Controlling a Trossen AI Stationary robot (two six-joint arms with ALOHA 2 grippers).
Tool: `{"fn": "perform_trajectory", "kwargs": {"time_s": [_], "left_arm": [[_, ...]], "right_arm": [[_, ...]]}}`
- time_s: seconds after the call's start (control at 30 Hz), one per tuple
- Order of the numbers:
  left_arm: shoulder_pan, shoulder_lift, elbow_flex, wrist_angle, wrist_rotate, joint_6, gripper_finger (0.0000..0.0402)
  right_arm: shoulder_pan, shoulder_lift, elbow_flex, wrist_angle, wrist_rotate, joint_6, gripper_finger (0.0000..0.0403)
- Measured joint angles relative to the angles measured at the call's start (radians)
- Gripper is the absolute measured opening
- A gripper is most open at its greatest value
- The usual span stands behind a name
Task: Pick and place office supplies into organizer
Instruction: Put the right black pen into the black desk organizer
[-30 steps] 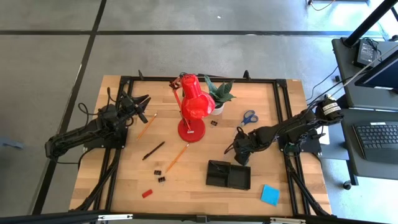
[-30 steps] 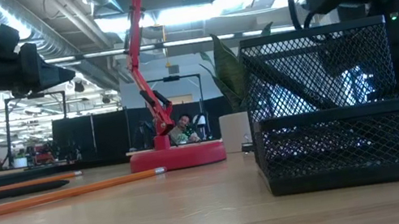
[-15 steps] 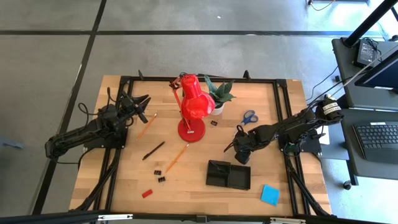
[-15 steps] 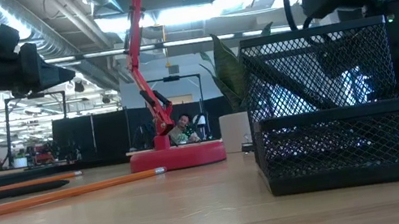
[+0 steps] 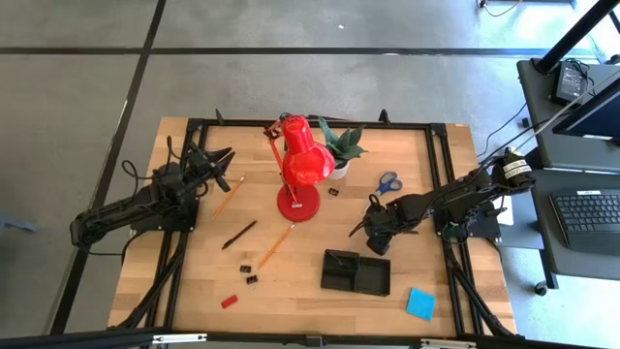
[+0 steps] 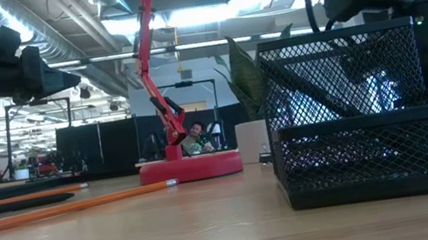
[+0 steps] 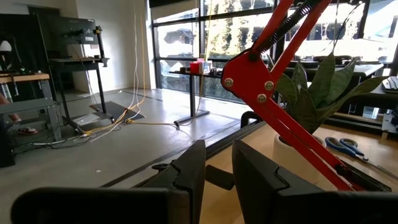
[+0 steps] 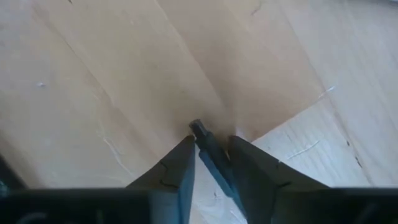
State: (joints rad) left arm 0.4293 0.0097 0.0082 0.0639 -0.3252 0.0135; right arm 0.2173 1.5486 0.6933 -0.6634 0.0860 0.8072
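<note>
My right gripper (image 5: 369,229) hangs over the table just beyond the far side of the black mesh organizer (image 5: 356,272), closing on a dark pen (image 8: 200,135). My left gripper (image 5: 219,166) waits open near the table's far left, touching nothing. On the wood lie two orange pencils (image 5: 229,196) (image 5: 276,245), a black pen (image 5: 239,234), black clips (image 5: 252,271), a red block (image 5: 229,301), blue-handled scissors (image 5: 388,182) and a blue note pad (image 5: 420,303). The low view shows the organizer (image 6: 380,108) close up. My right gripper has the dark pen between its two closing fingers, close to the pen's end (image 8: 198,129), which sticks out past the fingertips (image 8: 180,155). The fingers come from above, pointing down at the wood. Whether that end touches the table, I cannot tell.
A red desk lamp (image 5: 300,170) stands in the middle of the far half, with a small potted plant (image 5: 341,145) beside it. Bare wood lies between the lamp base and the organizer. The black table frame (image 5: 441,184) runs along the edges.
My right gripper has shifted slightly toward the table's left, now closing on the pen.
</note>
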Motion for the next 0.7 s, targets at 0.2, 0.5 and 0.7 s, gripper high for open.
{"fn": "perform_trajectory", "kwargs": {"time_s": [0.2, 0.5, 0.7], "left_arm": [[0.0, 0.0, 0.0, 0.0, 0.0, 0.0, 0.0074], [0.0, 0.0, 0.0, 0.0, 0.0, 0.0, 0.0074], [0.0, 0.0, 0.0, 0.0, 0.0, 0.0, 0.0074]], "right_arm": [[0.0, 0.0, 0.0, -0.004, 0.002, -0.001, 0.0076], [0.0, 0.0, 0.0, -0.008, 0.002, -0.002, 0.0044], [0.0, -0.001, 0.0, -0.003, 0.006, -0.002, 0.0042]]}}
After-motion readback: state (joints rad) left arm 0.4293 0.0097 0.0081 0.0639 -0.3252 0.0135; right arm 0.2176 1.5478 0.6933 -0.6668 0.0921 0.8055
